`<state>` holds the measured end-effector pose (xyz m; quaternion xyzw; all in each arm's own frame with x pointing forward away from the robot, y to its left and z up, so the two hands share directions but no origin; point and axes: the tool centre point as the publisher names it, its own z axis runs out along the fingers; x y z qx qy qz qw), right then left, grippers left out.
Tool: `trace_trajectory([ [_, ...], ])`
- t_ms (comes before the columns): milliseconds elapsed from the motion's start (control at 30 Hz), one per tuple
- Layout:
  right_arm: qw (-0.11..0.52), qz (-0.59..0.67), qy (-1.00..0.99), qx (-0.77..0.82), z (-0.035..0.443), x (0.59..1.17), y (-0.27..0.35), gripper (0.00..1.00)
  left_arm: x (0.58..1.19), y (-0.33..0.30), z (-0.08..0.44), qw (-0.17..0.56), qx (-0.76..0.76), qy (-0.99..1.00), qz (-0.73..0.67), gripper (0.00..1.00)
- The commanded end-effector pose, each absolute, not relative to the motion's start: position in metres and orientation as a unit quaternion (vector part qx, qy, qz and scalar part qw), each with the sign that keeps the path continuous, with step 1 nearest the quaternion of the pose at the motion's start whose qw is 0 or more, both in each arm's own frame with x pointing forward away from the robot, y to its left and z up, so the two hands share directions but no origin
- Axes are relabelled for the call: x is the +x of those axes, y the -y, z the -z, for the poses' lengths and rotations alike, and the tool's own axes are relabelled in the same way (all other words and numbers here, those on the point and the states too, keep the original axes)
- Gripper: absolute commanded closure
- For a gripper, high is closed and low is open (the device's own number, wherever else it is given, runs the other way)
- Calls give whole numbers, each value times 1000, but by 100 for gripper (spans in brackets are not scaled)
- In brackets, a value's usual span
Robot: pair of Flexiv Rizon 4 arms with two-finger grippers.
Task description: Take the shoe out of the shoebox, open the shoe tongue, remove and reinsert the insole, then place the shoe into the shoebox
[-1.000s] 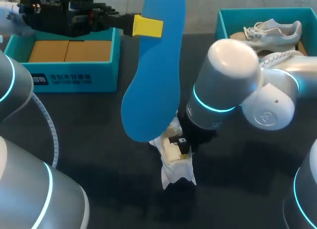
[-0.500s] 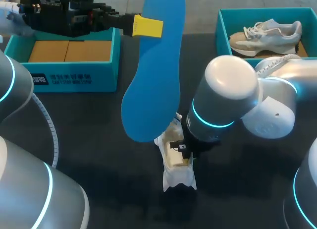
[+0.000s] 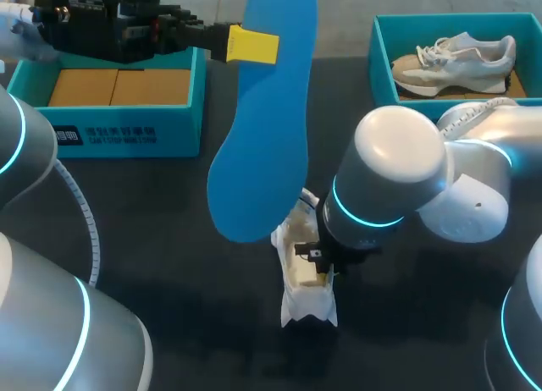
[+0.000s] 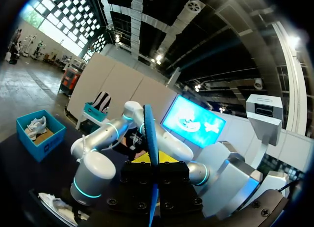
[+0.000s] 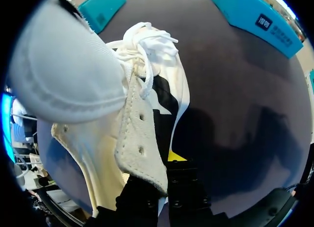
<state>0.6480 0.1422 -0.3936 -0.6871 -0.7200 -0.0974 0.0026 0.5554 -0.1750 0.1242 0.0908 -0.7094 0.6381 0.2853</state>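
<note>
On the dark table (image 3: 152, 230) I take the white shoe (image 3: 306, 302) near the middle as my reference. Behind it and to the left is the teal shoebox (image 3: 127, 124), with only its cardboard floor showing. Behind the shoe to the right, a second box (image 3: 381, 44) holds another shoe (image 3: 461, 57).

The blue insole (image 3: 262, 129) is out. It hangs toe-down in the air, its lower end just above and left of the shoe's opening. My left gripper (image 3: 252, 46) is closed on the insole's upper part, one yellow tip flat against its face.

My right gripper (image 5: 164, 173) is down at the shoe's opening. Its fingers look pinched on the edge of the upper beside the laces, holding the mouth wide and the shoe pinned to the table.

By my reckoning, taking the shoe out, opening the tongue and pulling the insole are all done. The insole has yet to go back in, and then the shoe into its box.
</note>
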Motion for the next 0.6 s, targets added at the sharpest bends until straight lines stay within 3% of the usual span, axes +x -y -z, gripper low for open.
trace_trajectory([
  [33, 7, 103, 717, -689, 400, 649, -141, 100, 556, 176, -124, 286, 90, 710, -637, 100],
  [400, 10, 106, 705, -701, 407, 645, -136, 100, 556, 176, -124, 286, 90, 710, -637, 100],
  [467, 9, 108, 706, -700, 406, 645, -136, 69, 556, 176, -124, 286, 90, 710, -637, 100],
  [533, 7, 105, 708, -698, 402, 646, -136, 0, 556, 176, -124, 286, 90, 710, -637, 100],
  [600, 5, 99, 710, -697, 397, 646, -136, 0, 556, 176, -124, 286, 90, 710, -637, 100],
])
